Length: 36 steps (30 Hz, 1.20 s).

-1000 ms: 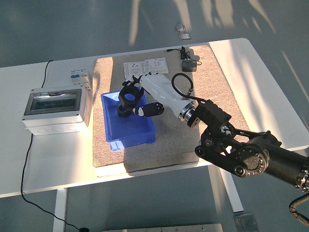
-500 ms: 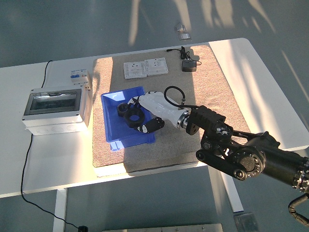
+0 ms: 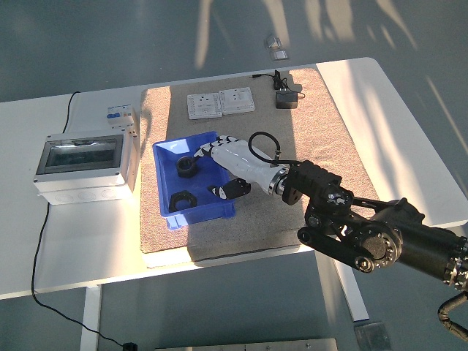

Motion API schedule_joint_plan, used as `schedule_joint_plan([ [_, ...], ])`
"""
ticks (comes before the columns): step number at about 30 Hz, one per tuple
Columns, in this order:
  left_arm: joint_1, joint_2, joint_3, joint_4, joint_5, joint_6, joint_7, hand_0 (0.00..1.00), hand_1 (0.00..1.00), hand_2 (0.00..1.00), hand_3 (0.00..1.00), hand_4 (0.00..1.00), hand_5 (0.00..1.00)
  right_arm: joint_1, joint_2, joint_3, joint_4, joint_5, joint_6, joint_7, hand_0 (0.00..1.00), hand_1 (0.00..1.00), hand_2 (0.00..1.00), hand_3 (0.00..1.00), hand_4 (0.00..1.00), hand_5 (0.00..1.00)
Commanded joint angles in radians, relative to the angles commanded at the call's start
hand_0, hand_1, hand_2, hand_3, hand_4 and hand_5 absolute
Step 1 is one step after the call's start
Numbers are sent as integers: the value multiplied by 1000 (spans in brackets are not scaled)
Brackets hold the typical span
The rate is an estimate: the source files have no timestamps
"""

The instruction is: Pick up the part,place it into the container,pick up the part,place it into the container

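Now the right hand (image 3: 232,162) hangs over the blue container (image 3: 167,151), fingers (image 3: 212,148) spread and empty, both black parts (image 3: 180,199) lying just leftward below them.

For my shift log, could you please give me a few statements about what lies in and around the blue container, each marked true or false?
1. Two black parts lie inside the blue container. True.
2. The right hand grips a black part. False: its fingers are spread over the container and hold nothing.
3. The container sits on the brown mat. True.
4. The grey enclosure box stands right of the container. False: it stands to its left, on the white table.
5. Two white socket panels lie beyond the container. True.
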Motion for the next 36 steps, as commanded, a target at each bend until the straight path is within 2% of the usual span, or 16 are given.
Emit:
schedule_joint_plan([
  [3,0,0,1,0,7,-1,0,673,667,651,774,800,762,-45,-18,58,7,69,-61,44,998,933,915,830,571,173],
  [9,1,-10,9,0,-5,0,-3,673,668,651,774,800,762,-189,-102,227,66,255,-191,164,998,910,905,809,576,180],
  [10,1,-11,9,0,-5,-1,-3,673,668,651,774,800,765,-209,-113,250,76,278,-206,179,879,818,834,740,577,188],
  [14,4,-16,12,0,-10,-1,-5,673,668,651,774,800,765,-323,-167,370,127,406,-264,267,879,818,834,740,577,188],
  [15,4,-18,12,0,-11,-1,-5,673,668,651,774,800,765,-358,-178,404,136,448,-269,291,879,818,834,740,577,188],
  [16,5,-19,12,0,-11,-2,-5,673,668,651,774,801,762,-394,-188,437,141,490,-269,315,819,759,788,702,575,202],
  [21,1,-21,3,0,14,-8,1,673,668,651,774,801,762,-530,-201,555,132,674,-277,429,819,759,788,702,575,202],
  [22,0,-22,0,0,20,-9,2,673,668,656,774,799,764,-547,-200,567,130,707,-279,447,739,604,653,650,572,211],
  [24,-1,-22,-7,0,38,-12,7,673,668,656,774,799,764,-582,-194,588,126,784,-280,487,739,604,653,650,572,211],
  [27,0,-21,-14,0,58,-16,15,673,668,656,774,799,764,-604,-185,609,123,878,-275,533,739,604,653,650,572,211],
  [28,0,-20,-16,0,64,-18,18,674,669,657,775,798,769,-608,-183,614,122,903,-272,542,710,531,602,624,574,235],
  [36,-4,-15,-41,0,125,-38,54,675,669,658,774,796,767,-629,-168,657,117,1110,-262,591,697,511,591,621,571,242],
])
